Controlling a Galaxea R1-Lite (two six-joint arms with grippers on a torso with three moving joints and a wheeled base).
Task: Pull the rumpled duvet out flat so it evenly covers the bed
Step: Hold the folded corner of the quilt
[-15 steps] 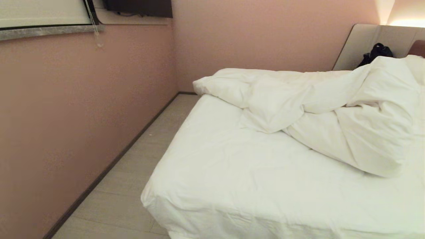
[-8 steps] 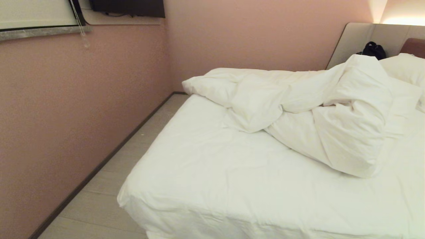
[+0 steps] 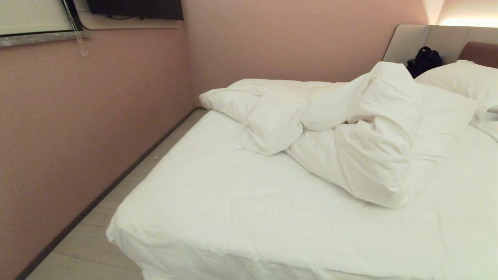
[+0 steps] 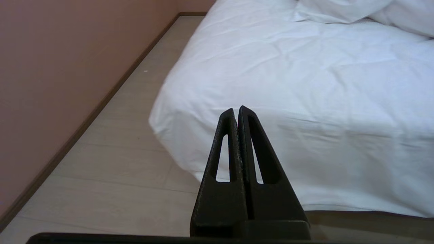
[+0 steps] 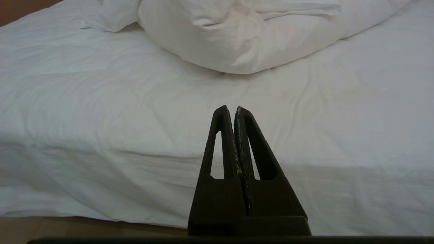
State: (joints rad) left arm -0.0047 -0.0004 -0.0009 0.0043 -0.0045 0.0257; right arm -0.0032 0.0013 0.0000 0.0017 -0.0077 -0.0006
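The white duvet [image 3: 334, 132] lies bunched in a puffy heap across the far half of the bed [image 3: 249, 217]; its near fold also shows in the right wrist view [image 5: 244, 37]. The near half shows only the mattress sheet. Neither arm appears in the head view. My left gripper [image 4: 236, 110] is shut and empty, held low off the bed's near left corner [image 4: 162, 115]. My right gripper [image 5: 232, 109] is shut and empty too, level with the bed's near edge, well short of the duvet.
A pink wall [image 3: 78, 128] runs along the left with a strip of pale floor [image 3: 85, 249] between it and the bed. White pillows [image 3: 463, 81], a dark bag [image 3: 423, 60] and the padded headboard [image 3: 424, 41] sit at the far right.
The whole head view has shifted left, so the camera has moved sideways to the right; more of the bed, a pillow and the headboard show. The duvet has not moved.
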